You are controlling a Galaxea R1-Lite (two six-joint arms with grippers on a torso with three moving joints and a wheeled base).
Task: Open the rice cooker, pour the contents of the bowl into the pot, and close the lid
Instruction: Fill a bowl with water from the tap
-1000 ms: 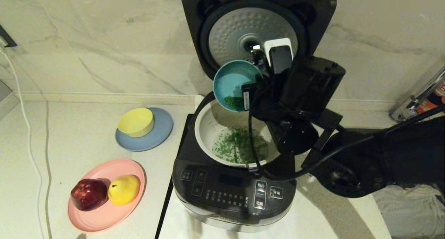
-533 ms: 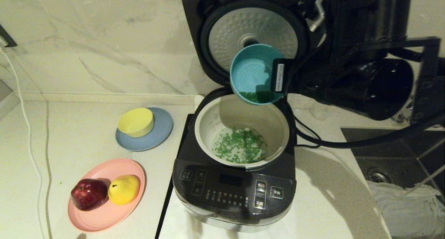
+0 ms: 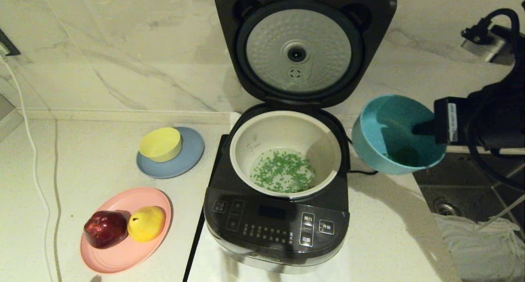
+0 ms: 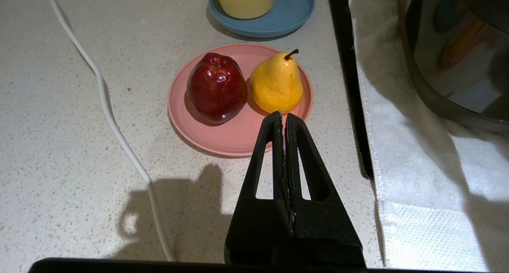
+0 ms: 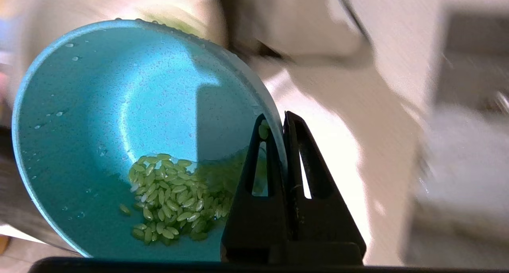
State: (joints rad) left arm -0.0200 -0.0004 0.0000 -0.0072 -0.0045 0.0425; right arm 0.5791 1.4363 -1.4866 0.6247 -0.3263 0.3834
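Observation:
The black rice cooker stands with its lid raised, the dimpled silver inner plate facing me. Green bits lie scattered on the floor of the cream-white pot. Right of the cooker, in the air over the counter's edge, hangs the teal-blue bowl, tilted toward the cooker. My right gripper is shut on its rim, one finger inside and one outside. A small heap of green bits still sits in the wet bowl. My left gripper is shut and empty, low over the counter near the pink plate.
A yellow bowl sits on a blue-grey plate left of the cooker. A pink plate holds a red apple and a yellow pear. A white cord runs along the left. A sink lies at right.
My right arm has swung the bowl from above the pot out to the cooker's right and tipped it back from its steep tilt. About as many green bits lie in the pot as before.

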